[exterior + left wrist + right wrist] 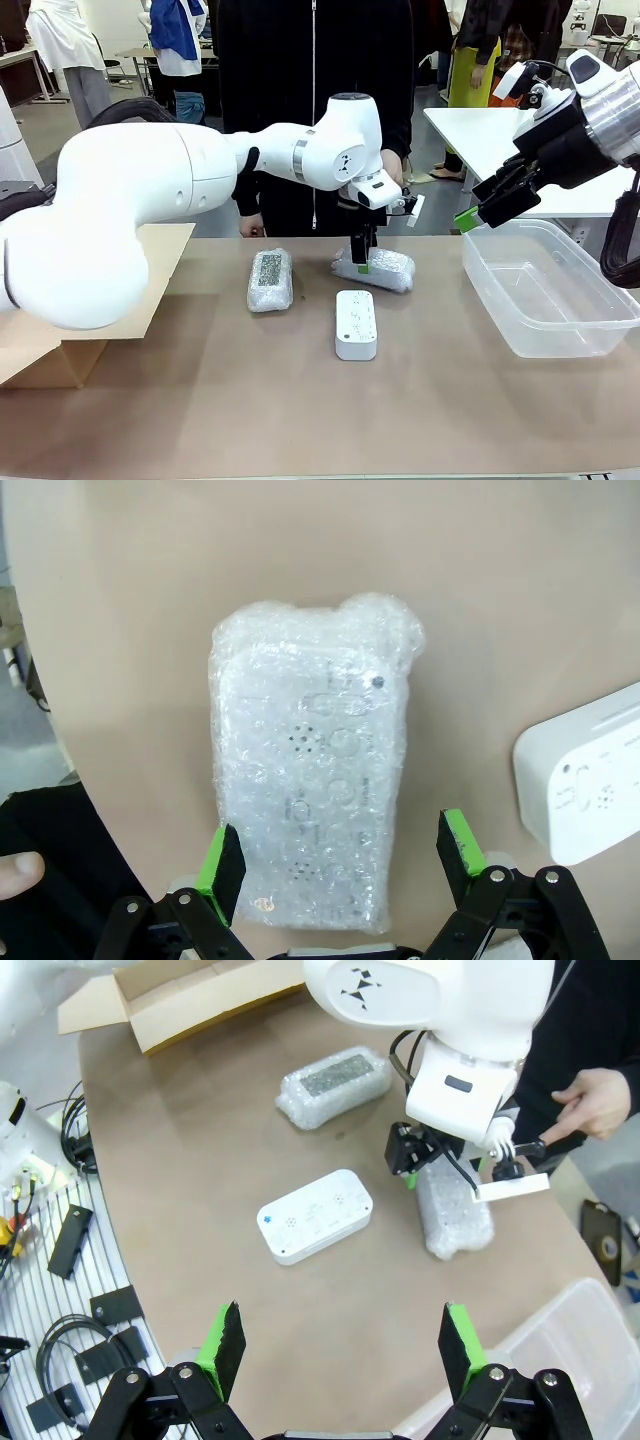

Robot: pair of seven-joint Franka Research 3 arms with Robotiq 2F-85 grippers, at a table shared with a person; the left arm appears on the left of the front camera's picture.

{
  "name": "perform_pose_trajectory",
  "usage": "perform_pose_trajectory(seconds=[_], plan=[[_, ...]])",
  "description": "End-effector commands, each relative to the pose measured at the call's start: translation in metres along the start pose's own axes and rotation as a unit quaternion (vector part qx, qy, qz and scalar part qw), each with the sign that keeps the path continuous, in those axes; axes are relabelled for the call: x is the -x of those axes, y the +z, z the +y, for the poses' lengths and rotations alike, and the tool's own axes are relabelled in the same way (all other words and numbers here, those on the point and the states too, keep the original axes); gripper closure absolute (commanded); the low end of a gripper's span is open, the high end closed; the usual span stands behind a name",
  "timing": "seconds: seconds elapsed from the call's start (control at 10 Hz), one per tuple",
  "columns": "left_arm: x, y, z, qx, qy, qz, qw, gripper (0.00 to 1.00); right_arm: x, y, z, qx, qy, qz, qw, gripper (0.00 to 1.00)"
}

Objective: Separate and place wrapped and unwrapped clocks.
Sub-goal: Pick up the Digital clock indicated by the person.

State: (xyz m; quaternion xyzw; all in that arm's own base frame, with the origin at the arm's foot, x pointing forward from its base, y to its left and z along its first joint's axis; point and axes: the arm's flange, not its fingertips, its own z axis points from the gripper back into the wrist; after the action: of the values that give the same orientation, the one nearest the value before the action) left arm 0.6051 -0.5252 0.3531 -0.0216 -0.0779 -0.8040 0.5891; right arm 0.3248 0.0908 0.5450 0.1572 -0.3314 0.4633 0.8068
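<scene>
Presently at the grasp step, the left gripper [342, 860], wide open and empty, is still above the wrapped bundle [310, 760], apparently without contact; next it must line up and lower around it, then close and lift.

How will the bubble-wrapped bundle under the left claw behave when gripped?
The oblong, crinkly bubble-wrapped bundle probably gives slightly, then feels stiff: a hard block shows through. Its glossy wrap may slip in the left claw. Lying flat, it should not roll.
</scene>
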Motion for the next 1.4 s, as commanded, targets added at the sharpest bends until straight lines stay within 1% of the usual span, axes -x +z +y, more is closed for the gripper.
perform_pose_trajectory(seconds=[0.0,0.6,1.0,1.3], plan=[[-0.009,0.000,0.036,-0.012,-0.015,0.014,1.000,0.00,0.001,-0.002,-0.001,-0.011,-0.002,-0.006,1.000,0.00],[-0.009,0.003,0.040,-0.032,-0.023,0.012,0.999,0.00,0.001,-0.002,-0.001,-0.011,-0.002,-0.006,1.000,0.00],[-0.005,-0.019,0.055,-0.016,-0.043,0.020,0.999,0.00,0.001,-0.002,-0.001,-0.011,-0.002,-0.006,1.000,0.00],[-0.004,-0.028,0.056,-0.006,-0.042,0.018,0.999,0.00,0.001,-0.002,-0.001,-0.011,-0.002,-0.006,1.000,0.00]])
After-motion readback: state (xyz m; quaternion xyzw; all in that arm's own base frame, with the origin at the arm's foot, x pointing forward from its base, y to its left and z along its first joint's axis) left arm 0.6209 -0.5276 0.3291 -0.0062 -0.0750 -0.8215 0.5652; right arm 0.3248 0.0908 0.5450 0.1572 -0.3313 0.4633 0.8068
